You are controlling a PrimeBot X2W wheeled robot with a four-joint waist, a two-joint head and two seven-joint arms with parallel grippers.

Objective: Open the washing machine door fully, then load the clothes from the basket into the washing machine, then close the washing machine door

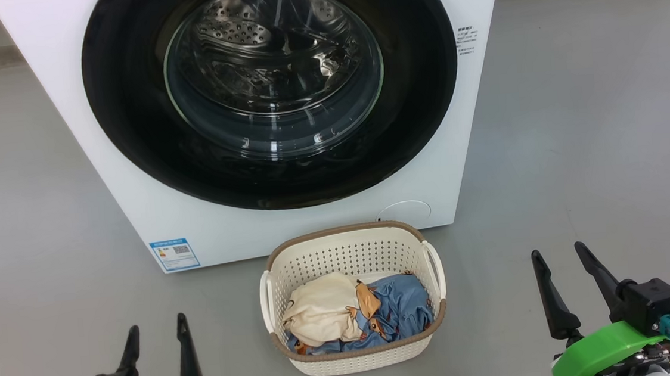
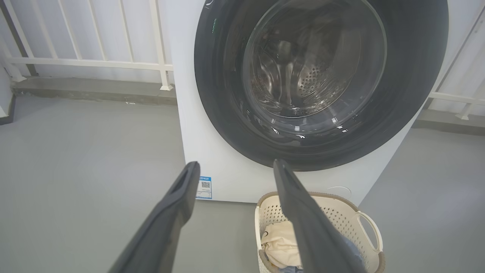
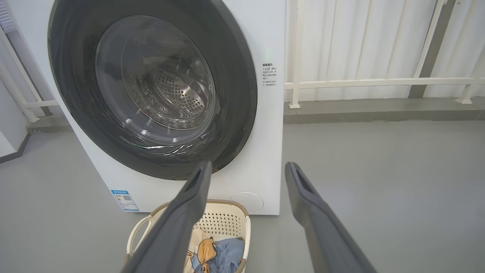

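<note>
Both empty with fingers spread, the left gripper [image 1: 158, 330] and right gripper [image 1: 557, 249] flank the basket [image 1: 344, 230] of clothes [image 1: 351, 315] below the washing machine [image 1: 152, 226], apparently poised to tackle its shut door [image 1: 270, 85] first.

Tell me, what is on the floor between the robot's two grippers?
The basket, with the clothes inside it, sits between the left gripper and the right gripper in the head view. Grey floor lies either side of it.
</note>
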